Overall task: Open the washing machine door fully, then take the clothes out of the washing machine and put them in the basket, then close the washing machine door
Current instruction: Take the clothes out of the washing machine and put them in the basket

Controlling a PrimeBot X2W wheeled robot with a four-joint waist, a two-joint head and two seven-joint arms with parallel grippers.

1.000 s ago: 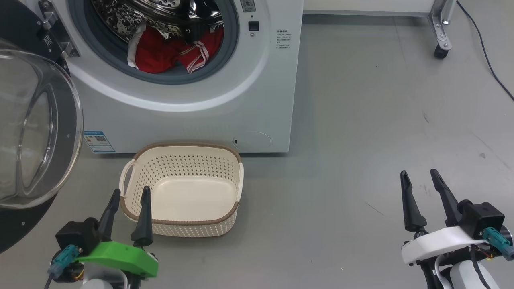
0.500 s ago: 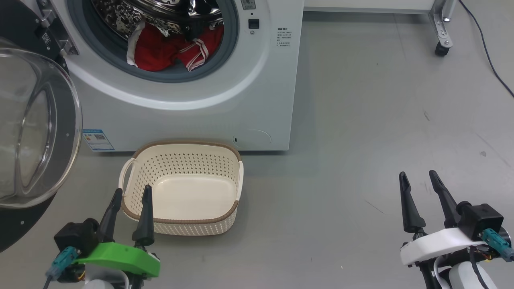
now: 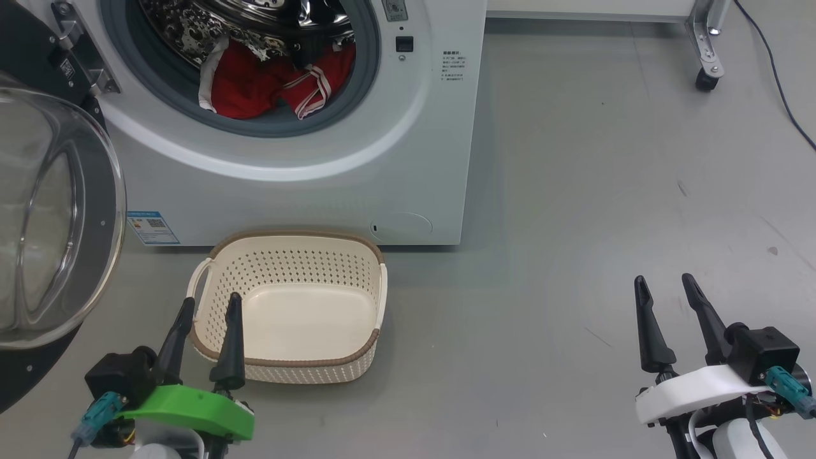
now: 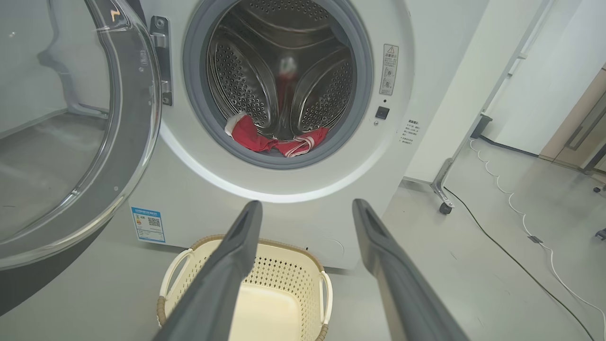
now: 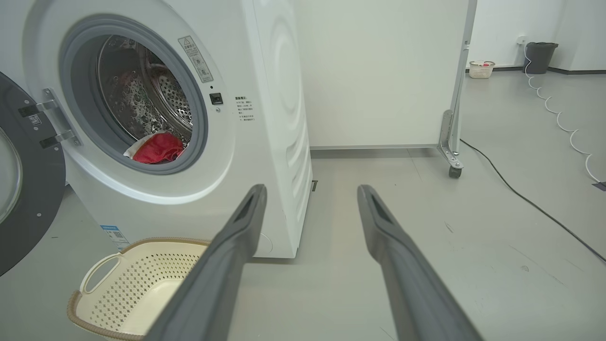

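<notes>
Washing machine [image 3: 306, 185] stood ahead of both jaws, closer to the left pair. Door [image 3: 38, 223] hung swung wide, off to the left of the left jaws. Basket [image 3: 299, 237] sat empty just ahead of the left jaws. Clothes [image 3: 255, 89] lay at the drum's front lip, beyond and above the basket, the heap running across the porthole. Left arm judged nearer. Both jaws spread open, empty. Floor [image 3: 574, 191] grey, smooth, bare.
</notes>
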